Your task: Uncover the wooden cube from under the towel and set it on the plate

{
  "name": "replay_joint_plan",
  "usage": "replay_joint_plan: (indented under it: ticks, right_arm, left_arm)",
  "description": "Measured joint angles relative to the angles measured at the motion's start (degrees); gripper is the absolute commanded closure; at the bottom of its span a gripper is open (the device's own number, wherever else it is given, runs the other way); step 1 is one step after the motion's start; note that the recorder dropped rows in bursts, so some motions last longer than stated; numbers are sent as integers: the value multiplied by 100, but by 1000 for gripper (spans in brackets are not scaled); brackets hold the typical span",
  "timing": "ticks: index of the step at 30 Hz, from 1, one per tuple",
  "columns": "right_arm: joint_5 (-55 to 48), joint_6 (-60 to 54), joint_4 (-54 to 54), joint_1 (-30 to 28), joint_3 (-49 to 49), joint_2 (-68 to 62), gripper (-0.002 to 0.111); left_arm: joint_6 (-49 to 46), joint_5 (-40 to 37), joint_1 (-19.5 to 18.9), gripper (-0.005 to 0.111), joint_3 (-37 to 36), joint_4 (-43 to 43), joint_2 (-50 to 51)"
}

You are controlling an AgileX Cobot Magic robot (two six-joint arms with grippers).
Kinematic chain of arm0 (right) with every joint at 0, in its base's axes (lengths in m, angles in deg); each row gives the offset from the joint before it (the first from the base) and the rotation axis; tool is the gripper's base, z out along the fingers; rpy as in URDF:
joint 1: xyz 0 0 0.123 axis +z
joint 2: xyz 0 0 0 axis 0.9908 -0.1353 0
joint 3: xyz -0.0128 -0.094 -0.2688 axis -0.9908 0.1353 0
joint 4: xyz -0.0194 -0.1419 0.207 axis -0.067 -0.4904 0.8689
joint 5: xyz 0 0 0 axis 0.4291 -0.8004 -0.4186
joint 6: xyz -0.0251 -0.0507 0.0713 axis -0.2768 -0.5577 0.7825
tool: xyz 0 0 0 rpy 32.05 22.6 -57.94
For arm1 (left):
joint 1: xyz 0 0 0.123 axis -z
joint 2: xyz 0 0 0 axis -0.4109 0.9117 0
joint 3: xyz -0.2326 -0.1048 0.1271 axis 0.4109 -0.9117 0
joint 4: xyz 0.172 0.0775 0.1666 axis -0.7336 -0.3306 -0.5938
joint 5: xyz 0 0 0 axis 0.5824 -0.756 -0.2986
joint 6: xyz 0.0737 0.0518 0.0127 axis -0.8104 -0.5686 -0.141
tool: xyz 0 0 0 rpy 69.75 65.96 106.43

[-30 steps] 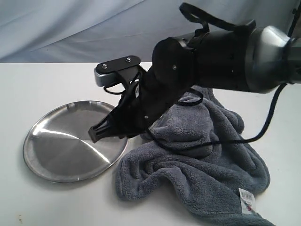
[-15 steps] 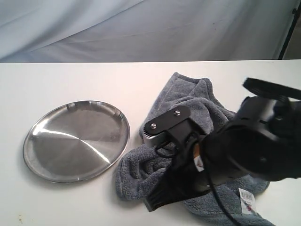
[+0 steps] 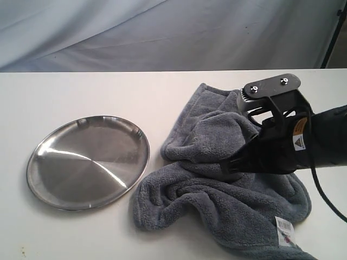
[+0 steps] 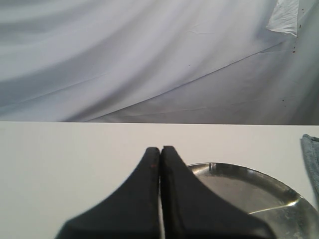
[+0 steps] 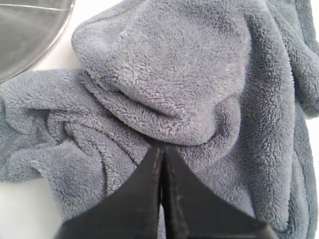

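The right pincer [image 3: 230,165] was seen pressed together, its tips in the air above the towel [image 3: 238,211]. The left pincer [image 4: 160,149] was likewise held together, clamped on nothing, above the surface [image 4: 60,159]. The plate [image 3: 81,162] was laid just beside the towel, at its nine o'clock. The wooden cube was hidden from sight.

A creased pale grey-blue cloth backdrop [image 3: 162,32] is hanging behind the flat white tabletop [image 3: 81,92], a thin black pole [image 3: 332,38] leaning at the right edge.
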Motion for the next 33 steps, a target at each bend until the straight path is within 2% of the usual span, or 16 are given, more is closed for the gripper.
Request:
replay_joint_plan:
  ticks: [6,12,26,30,33]
  right_arm:
    - [258,-23,0,0,0,0,108]
    - [995,-23,-27,0,0,-11,108]
    - [2587,42,-46,0,0,-1017,108]
    - [2518,42,-46,-13,-202,-1033,108]
    - [2013,21,-46,-24,-565,-1033,108]
  left_arm:
    - [0,0,0,105,0,0,0]
    - [0,0,0,105,0,0,0]
    - [0,0,0,105,0,0,0]
    - [0,0,0,105,0,0,0]
    - [0,0,0,105,0,0,0]
